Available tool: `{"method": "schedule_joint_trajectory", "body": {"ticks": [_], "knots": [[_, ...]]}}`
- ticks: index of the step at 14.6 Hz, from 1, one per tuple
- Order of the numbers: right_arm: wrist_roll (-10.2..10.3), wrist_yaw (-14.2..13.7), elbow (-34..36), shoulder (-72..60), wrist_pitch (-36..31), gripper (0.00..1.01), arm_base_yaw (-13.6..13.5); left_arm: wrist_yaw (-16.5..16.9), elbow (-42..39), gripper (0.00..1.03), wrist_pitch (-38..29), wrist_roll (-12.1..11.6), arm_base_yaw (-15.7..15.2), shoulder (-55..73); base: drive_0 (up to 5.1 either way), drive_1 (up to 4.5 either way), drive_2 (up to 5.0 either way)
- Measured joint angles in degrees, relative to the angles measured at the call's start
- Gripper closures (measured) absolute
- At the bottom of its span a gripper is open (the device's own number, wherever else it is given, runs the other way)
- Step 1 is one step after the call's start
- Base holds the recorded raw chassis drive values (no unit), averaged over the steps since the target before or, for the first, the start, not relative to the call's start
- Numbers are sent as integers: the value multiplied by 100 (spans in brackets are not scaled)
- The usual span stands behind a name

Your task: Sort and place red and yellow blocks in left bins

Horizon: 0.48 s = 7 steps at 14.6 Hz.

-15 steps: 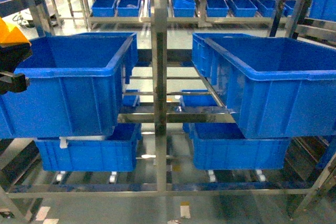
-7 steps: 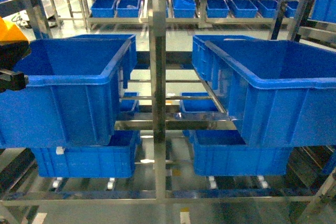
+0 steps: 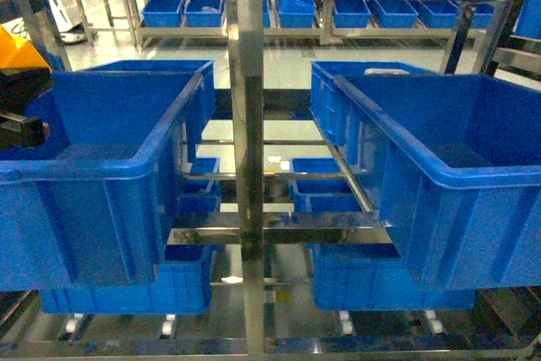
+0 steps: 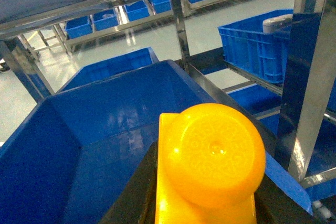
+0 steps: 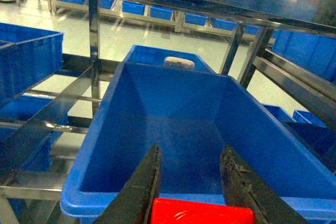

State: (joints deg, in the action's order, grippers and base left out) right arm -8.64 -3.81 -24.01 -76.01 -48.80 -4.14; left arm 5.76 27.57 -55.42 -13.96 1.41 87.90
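While I hold both arms in front of the rack, my left gripper is pinching the yellow block with its stud facing the wrist camera, poised just short of the near rim of the left bin, whose open floor lies ahead and below. My right gripper pinches the red block low between its dark fingers, facing another blue bin ahead. I judge both blocks are carried high to clear the thick rims. A steel upright stands close to the left gripper's right side, so room there is tight
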Motion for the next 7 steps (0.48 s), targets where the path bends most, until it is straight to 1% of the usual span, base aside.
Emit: {"method": "schedule_joint_trajectory", "body": {"ticks": [7], "knots": [[-4, 26, -79, -103, 214, 73, 50, 2, 0, 76, -17, 0, 0, 0, 0, 0, 0]]}}
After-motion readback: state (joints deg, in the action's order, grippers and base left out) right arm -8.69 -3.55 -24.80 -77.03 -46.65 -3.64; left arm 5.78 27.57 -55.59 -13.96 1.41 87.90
